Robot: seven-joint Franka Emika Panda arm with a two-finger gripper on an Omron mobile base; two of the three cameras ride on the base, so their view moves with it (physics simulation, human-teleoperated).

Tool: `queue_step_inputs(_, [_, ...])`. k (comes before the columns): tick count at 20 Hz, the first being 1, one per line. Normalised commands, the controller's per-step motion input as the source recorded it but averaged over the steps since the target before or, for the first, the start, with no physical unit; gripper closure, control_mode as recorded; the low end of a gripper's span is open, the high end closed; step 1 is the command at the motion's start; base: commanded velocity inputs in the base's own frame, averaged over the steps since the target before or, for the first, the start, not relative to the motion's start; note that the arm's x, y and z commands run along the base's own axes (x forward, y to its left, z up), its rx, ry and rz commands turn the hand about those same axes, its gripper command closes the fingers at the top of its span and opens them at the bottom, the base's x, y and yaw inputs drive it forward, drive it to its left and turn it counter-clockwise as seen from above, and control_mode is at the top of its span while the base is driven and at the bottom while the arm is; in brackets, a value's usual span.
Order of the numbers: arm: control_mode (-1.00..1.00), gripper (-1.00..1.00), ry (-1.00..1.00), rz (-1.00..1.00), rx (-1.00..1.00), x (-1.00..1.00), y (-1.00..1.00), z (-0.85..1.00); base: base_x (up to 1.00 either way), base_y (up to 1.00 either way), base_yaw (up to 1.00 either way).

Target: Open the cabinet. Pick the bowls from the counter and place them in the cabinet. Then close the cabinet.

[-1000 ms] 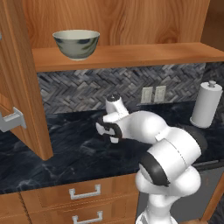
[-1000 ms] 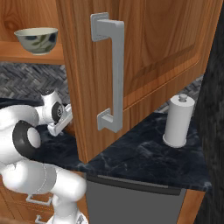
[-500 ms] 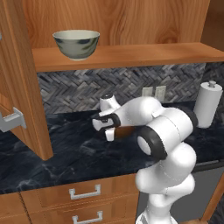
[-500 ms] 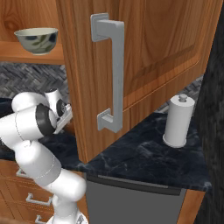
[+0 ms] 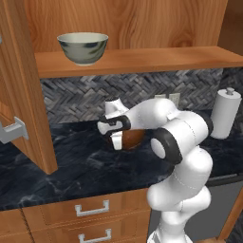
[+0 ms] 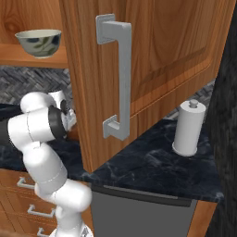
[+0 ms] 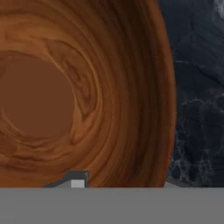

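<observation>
Straddling the wooden bowl (image 7: 65, 96) rim, claw (image 5: 117, 138) above counter (image 5: 71, 166).

Grey herringbone tiled wall (image 5: 71, 97) behind the worktop, wooden drawers (image 5: 90, 209) with small silver handles below, a white paper towel roll (image 5: 225, 114) at right

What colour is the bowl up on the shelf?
Pale cream-green with dark leafy marks; the ceramic bowl shows best in the left base view.

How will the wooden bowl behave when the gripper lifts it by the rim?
The wooden bowl looks rigid, so its wall probably won't flex. Held at one edge by the gripper, it may tilt. Its smooth, polished-looking surface could slip a little.
</observation>
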Motion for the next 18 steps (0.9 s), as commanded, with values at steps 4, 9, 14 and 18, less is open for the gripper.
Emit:
queue_step_inputs(4, [-1.00,1.00,-0.22,0.01,0.00,-0.96,0.00,0.84,0.00,0.00,0.00])
queue_step_inputs(9, [-1.00,1.00,-0.36,0.03,0.01,-1.00,-0.05,1.00,0.00,0.00,0.00])
queue_step_inputs(14, [-1.00,1.00,-0.16,0.08,0.04,-1.00,-0.25,1.00,0.00,0.00,0.00])
queue_step_inputs(18, [-1.00,1.00,-0.04,0.09,0.05,-1.00,-0.18,1.00,0.00,0.00,0.00])
